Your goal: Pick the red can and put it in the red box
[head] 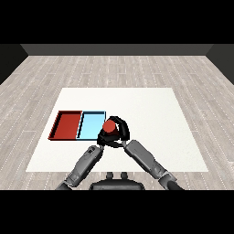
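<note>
The red can [109, 126] is held in my right hand [119, 130], whose black fingers curl round it just off the right edge of the light blue tray [90, 124]. The red tray [66, 124] lies further left, side by side with the blue one. My left hand [102, 137] is mostly hidden below and beside the can, right under my right hand; only a bit of black shows at the end of the grey forearm [84, 163].
The white table [151, 114] stretches bare to the right and behind the trays. Both trays sit near its left edge. A wooden floor [119, 68] surrounds the table.
</note>
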Robot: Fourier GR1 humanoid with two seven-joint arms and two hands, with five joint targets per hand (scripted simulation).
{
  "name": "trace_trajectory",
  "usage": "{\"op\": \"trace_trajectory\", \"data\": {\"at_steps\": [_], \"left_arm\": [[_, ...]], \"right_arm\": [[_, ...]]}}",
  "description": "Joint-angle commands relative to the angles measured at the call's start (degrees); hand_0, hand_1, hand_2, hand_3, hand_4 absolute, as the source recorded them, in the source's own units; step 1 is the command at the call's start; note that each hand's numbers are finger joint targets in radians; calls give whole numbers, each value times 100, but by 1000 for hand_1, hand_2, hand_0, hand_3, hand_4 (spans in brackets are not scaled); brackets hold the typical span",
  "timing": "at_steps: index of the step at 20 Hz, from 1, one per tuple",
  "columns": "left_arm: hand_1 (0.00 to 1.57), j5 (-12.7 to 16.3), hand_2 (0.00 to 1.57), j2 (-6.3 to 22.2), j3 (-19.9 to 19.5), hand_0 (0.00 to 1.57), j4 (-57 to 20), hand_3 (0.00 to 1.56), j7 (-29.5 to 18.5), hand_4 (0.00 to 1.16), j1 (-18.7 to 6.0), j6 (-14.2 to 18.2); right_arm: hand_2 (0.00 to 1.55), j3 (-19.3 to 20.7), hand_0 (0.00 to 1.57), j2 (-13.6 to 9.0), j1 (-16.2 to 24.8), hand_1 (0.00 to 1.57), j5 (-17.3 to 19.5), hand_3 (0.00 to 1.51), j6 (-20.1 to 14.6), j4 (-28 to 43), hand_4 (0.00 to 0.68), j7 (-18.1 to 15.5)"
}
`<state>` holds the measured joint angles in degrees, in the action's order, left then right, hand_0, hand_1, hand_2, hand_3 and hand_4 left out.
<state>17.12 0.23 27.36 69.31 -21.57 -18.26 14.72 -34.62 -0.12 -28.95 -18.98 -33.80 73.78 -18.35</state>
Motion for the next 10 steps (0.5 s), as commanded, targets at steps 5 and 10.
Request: {"op": "trace_trajectory", "data": {"at_steps": [5, 10], "left_arm": [[608, -164, 631, -22, -199, 608, 24, 0, 588, 605, -247, 1191], [1571, -39, 1497, -21, 248, 1571, 14, 1380, 913, 912, -205, 1875]], "right_arm": [[1450, -369, 1474, 11, -107, 1474, -179, 1367, -254, -122, 629, -193], [1458, -59, 1529, 9, -162, 1529, -163, 1379, 37, -123, 626, -27]]}}
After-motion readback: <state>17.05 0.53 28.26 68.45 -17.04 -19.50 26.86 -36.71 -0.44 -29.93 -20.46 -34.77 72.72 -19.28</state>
